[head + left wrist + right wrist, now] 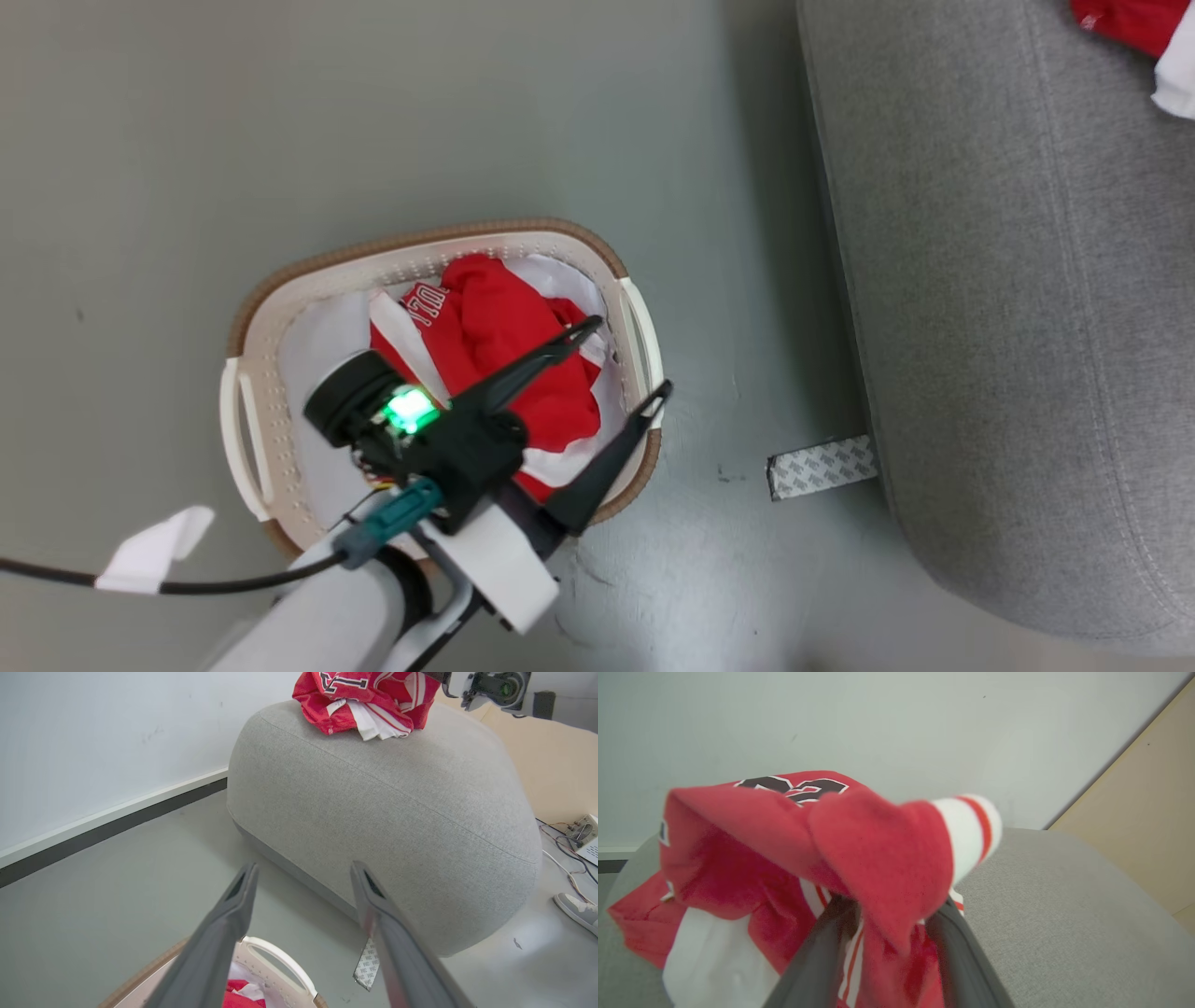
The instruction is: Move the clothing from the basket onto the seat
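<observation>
While one jersey (784,849) lies on the seat (1064,905) over the right pincer (889,907), grip not discernible, more clothing (504,345) sits in the basket (271,308) beneath the wide-open left pincer (633,355).

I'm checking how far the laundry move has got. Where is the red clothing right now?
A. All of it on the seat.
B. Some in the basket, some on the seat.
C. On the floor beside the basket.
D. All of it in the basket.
B: one red garment lies in the basket, while a second garment sits on the seat.
</observation>
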Motion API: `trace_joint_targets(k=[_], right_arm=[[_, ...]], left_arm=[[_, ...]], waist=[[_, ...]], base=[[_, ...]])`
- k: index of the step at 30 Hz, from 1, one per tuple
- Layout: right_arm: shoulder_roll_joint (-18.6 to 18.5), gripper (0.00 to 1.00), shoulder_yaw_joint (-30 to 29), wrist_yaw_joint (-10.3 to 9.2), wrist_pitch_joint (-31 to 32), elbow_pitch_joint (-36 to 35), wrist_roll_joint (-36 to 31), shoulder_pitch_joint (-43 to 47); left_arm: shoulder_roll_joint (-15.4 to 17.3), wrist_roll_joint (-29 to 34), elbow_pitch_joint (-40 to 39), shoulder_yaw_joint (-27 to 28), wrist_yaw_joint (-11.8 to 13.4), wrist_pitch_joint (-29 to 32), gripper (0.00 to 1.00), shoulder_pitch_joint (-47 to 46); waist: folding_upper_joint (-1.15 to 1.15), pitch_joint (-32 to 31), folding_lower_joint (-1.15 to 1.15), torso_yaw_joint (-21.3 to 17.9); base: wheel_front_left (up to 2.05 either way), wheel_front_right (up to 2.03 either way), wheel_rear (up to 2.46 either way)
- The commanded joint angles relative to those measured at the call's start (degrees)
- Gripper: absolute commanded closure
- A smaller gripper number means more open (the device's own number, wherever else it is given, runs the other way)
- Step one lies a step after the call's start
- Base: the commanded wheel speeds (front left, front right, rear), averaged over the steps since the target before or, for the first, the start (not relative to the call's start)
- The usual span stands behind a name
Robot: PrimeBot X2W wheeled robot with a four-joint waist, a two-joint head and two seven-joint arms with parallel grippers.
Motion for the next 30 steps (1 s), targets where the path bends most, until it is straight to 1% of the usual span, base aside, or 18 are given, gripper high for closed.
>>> trace_joint_targets(k=[1, 5, 9, 13, 17, 20, 25, 30], right_arm=[[0.89, 0.0, -0.31, -0.14, -0.72, 0.71, -0.71, 1.34], [2.82, 0.0, -1.25, -0.14, -3.67, 2.62, -1.99, 4.79], [4.33, 0.0, 0.77, -0.14, -6.17, 3.19, -2.12, 9.47], [5.92, 0.0, 2.65, -0.14, -8.09, 1.46, -1.33, 15.57], [7.89, 0.0, 4.28, -0.14, -8.81, -2.7, -0.52, 22.86], [9.66, 0.0, 6.84, -0.14, -9.04, -6.1, 1.32, 28.4], [10.8, 0.0, 11.54, -0.14, -9.16, -11.38, 3.19, 35.96], [11.62, 0.0, 15.12, -0.13, -9.22, -15.56, 6.09, 41.47]], left_arm=[[0.88, -0.54, 0.19, 0.56, 0.32, -0.69, 0.0, 0.94], [1.37, -1.45, 1.36, 1.94, 1.65, -2.89, 0.0, 2.81], [0.74, -2.42, 3.41, 3.17, 3.36, -5.37, 0.0, 5.16], [-0.43, -4.07, 6.02, 4.36, 5.32, -8.51, 0.0, 8.11], [-1.65, -5.91, 8.7, 5.46, 7.15, -11.29, 0.0, 11.5], [-1.96, -6.96, 10.43, 6.49, 8.57, -12.8, 0.0, 14.0], [-2.85, -9.2, 12.75, 8.04, 10.55, -15.61, 0.0, 18.18], [-3.18, -9.92, 14.99, 9.94, 12.68, -18.05, 0.0, 22.47]], waist=[[0.0, -1.0, -0.01, -0.07], [0.0, -4.06, -0.01, 0.12], [0.0, -8.77, -0.01, 0.47], [0.0, -14.88, -0.01, 1.15], [0.0, -21.23, -0.01, 2.12], [0.0, -25.15, -0.01, 3.01], [0.0, -30.8, -0.01, 4.47], [0.0, -35.41, -0.01, 6.27]], base=[[0.0, 0.0, 0.0], [0.0, 0.0, 0.0], [0.0, 0.0, 0.0], [0.0, 0.0, 0.0], [0.0, 0.0, 0.0], [0.0, 0.0, 0.0], [0.0, 0.0, 0.0], [0.0, 0.0, 0.0]])
